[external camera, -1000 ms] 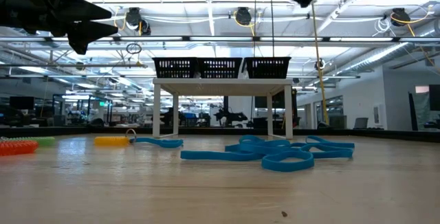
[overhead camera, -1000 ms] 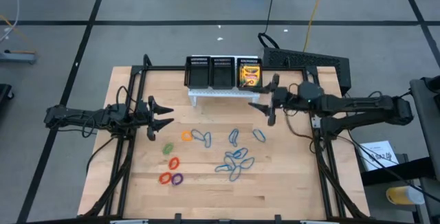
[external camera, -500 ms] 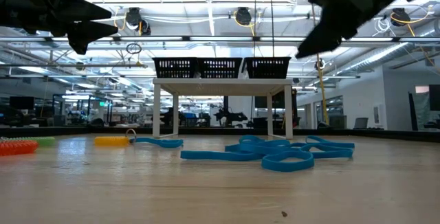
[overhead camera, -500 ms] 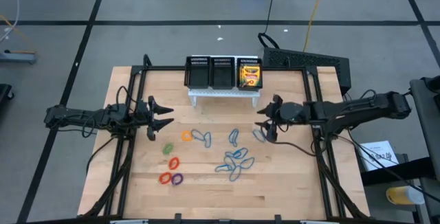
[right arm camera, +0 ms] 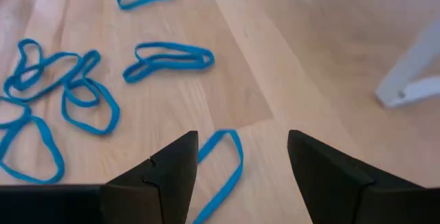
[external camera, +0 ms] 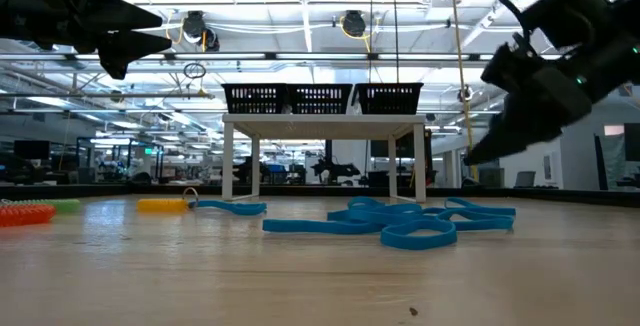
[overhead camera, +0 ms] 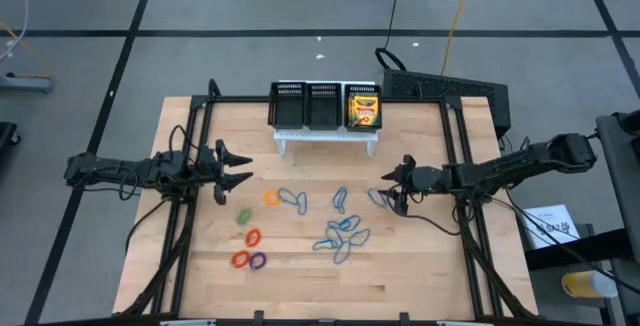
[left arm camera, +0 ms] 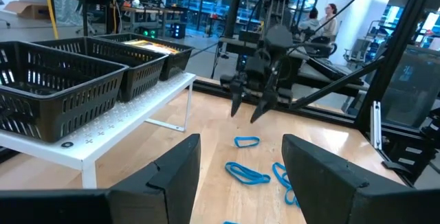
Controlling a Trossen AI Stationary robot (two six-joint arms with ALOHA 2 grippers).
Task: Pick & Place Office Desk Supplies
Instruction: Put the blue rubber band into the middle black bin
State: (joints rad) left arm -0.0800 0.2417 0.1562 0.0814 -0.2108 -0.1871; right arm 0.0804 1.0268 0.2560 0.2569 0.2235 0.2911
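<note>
My right gripper (overhead camera: pixel 391 190) is open and tipped downward, hovering over a lone blue oval loop (right arm camera: pixel 223 161) at the right of the loops; its fingers stand on either side above it without touching. In the low view this gripper (external camera: pixel 472 156) is above the table. More blue loops (overhead camera: pixel 343 236) lie flat in a tangle mid-table. Orange (overhead camera: pixel 270 197), green (overhead camera: pixel 243 216), red (overhead camera: pixel 240 259) and purple (overhead camera: pixel 258 260) loops lie to the left. Crayon boxes (overhead camera: pixel 363 109) stand in the organiser's right compartment. My left gripper (overhead camera: pixel 238 167) waits open above the table's left side.
The black mesh organiser (overhead camera: pixel 304 106) sits on a white stand (overhead camera: pixel 327 136) at the far edge; its left and middle compartments look bare. A black metal frame (overhead camera: pixel 196 136) runs around the table's sides. Bare wood lies along the near edge (overhead camera: pixel 330 291).
My right gripper has moved from beside the white stand toward the near edge and down, tipping its fingers downward until it is over the rightmost blue loop. It has stayed open. The loops have not moved.
</note>
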